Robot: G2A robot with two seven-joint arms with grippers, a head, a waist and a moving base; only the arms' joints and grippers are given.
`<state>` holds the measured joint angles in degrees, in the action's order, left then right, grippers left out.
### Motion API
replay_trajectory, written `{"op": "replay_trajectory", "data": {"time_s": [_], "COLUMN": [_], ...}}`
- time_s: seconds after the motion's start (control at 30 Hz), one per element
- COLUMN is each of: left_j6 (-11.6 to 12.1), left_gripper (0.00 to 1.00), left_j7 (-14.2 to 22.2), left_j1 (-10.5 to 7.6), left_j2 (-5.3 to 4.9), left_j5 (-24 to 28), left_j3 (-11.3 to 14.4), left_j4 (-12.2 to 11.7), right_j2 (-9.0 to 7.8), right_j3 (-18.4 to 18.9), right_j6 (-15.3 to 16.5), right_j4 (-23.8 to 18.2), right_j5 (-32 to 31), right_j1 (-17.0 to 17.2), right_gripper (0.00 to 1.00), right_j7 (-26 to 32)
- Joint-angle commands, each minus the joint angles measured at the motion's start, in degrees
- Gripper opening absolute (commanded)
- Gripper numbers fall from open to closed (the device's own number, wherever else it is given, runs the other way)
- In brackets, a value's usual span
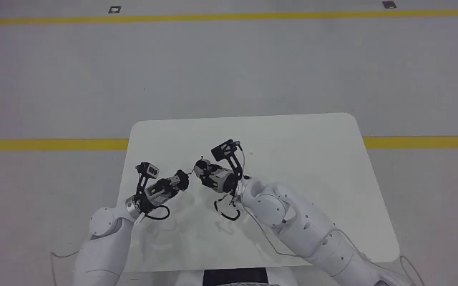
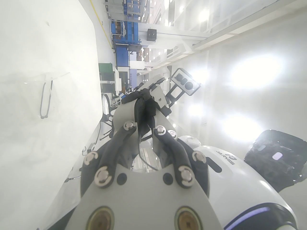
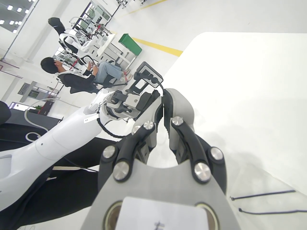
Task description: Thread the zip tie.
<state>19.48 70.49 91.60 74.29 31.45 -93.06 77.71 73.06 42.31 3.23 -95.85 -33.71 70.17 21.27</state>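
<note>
We read the step in hand as feeding the tie's tail into its head, with both ends held off the desk. To do it well, we would bring tail and slot onto one line before pushing. We would pinch the tail close to its tip so it cannot bow, and advance slowly, since a slight tilt of either wrist could send the tail past the slot. Neither grip should loosen before the tail is through.

Nearest the desk's near edge, left of its middle, the left pincer hangs above the surface. Its fingers are closed on a dark strip that we take for the zip tie. Just beyond it, tip to tip, is the right pincer, its pads pressed together with no gap. We judge that it nips the tie's other end, though the strip there is too thin for us to be sure. A short dark strand bridges the two tips.

Spare ties lie flat on the desk, well apart from both pincers. We cannot place them by the desk's edges.
</note>
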Motion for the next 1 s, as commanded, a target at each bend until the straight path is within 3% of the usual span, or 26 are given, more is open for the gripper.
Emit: {"op": "replay_trajectory", "data": {"time_s": [0.0, 0.13, 0.3, 0.53, 0.7, 0.97], "left_j6": [0.0, 0.0, 0.0, 0.0, 0.0, 0.0], "left_gripper": [0.0, 0.0, 0.0, 0.0, 0.0, 0.0], "left_j7": [0.0, 0.0, -0.4, -3.8, -4.2, -2.7], "left_j1": [0.0, 0.0, -0.04, -0.14, -0.78, -1.6], "left_j2": [0.0, 0.0, 0.0, -0.2, 0.25, 1.5], "left_j5": [0.0, 0.0, -0.1, -4.1, -6.5, -7.6], "left_j3": [0.0, 0.0, 0.0, -0.1, -1.1, -2.2], "left_j4": [0.0, 0.0, 0.1, 3.2, 4.4, 4.1], "right_j2": [0.07, 0.29, 0.33, 0.11, 0.24, 0.39], "right_j3": [0.1, 0.5, 2.9, 5.7, 6.6, 6.6], "right_j6": [-0.1, -1.4, -5.2, -6.9, -7.5, -7.6], "right_j4": [-0.1, -0.4, -2.6, -4.1, -4.2, -4.0], "right_j5": [0.0, 0.5, 3.0, 4.6, 6.5, 7.6], "right_j1": [0.0, 0.2, 1.4, 2.7, 3.2, 3.2], "right_gripper": [0.0, 0.0, 0.0, 0.0, 0.0, 0.0], "right_j7": [0.3, 0.4, 0.0, 1.0, 1.3, 1.6]}}
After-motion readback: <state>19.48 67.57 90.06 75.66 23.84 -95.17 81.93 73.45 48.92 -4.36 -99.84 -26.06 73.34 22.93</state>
